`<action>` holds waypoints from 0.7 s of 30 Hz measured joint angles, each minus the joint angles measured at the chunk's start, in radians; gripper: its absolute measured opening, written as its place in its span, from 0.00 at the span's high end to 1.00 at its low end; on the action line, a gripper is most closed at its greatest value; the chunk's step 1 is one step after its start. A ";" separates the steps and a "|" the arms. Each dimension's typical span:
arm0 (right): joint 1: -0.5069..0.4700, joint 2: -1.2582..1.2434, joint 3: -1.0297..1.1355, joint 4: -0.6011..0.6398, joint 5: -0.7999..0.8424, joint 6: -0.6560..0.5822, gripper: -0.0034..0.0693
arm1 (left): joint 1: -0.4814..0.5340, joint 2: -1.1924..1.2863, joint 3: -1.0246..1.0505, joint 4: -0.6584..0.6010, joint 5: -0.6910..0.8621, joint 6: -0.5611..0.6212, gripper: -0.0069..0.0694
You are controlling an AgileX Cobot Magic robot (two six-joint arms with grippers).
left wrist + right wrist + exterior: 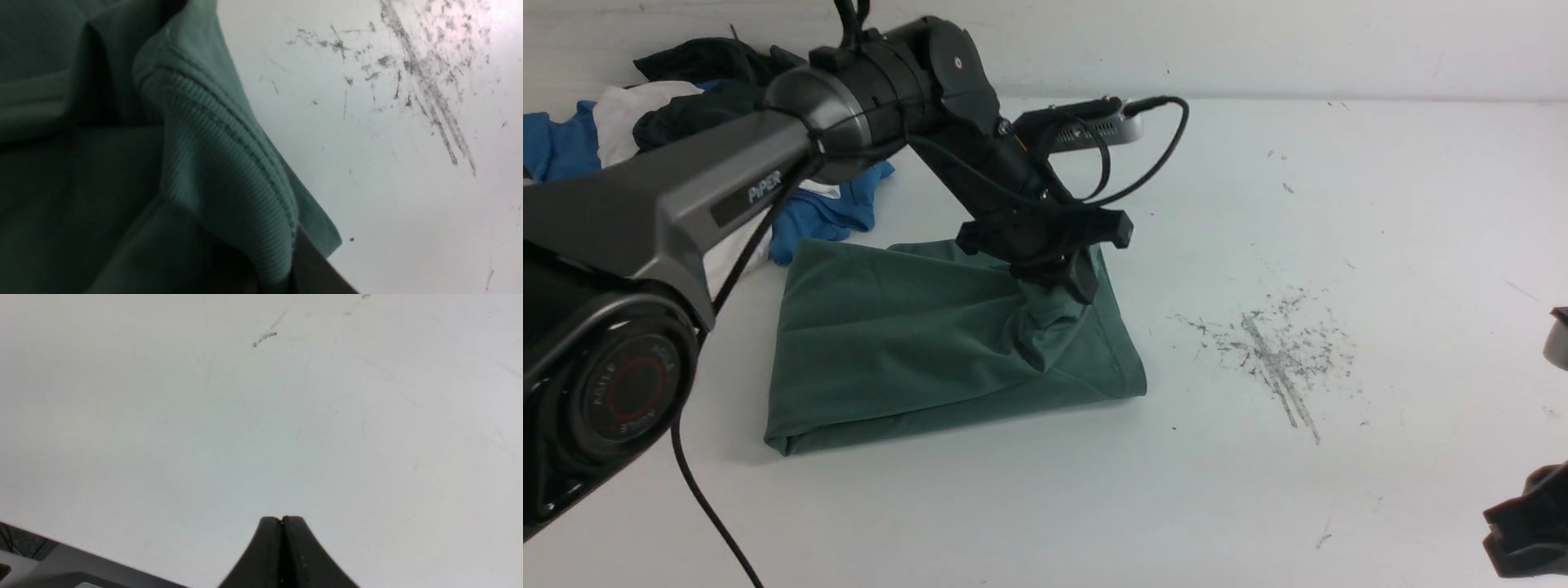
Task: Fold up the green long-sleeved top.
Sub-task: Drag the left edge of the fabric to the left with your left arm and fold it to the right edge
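Left gripper (1068,282) is clenched on a bunched ribbed edge of the green long-sleeved top (907,351), at the folded bundle's far right corner. From there the bundle's long axis runs leftward and toward the robot. Right gripper (282,519), pinched closed on nothing, hangs well apart over bare table (1339,204).

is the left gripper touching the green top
Touching. In the front view the left gripper is pressed into the green top, the cloth bunching up around its tip. The left wrist view shows ribbed fabric right against the camera.
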 joint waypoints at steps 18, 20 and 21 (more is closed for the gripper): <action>0.000 -0.134 0.001 0.000 -0.001 0.000 0.97 | 0.020 -0.063 -0.180 -0.011 0.114 0.000 0.43; 0.000 -0.189 0.001 -0.001 0.014 0.000 0.97 | 0.028 -0.089 -0.222 0.001 0.153 0.000 0.45; 0.000 -0.218 0.001 -0.001 0.023 0.000 0.97 | 0.033 -0.099 -0.233 0.012 0.168 0.000 0.47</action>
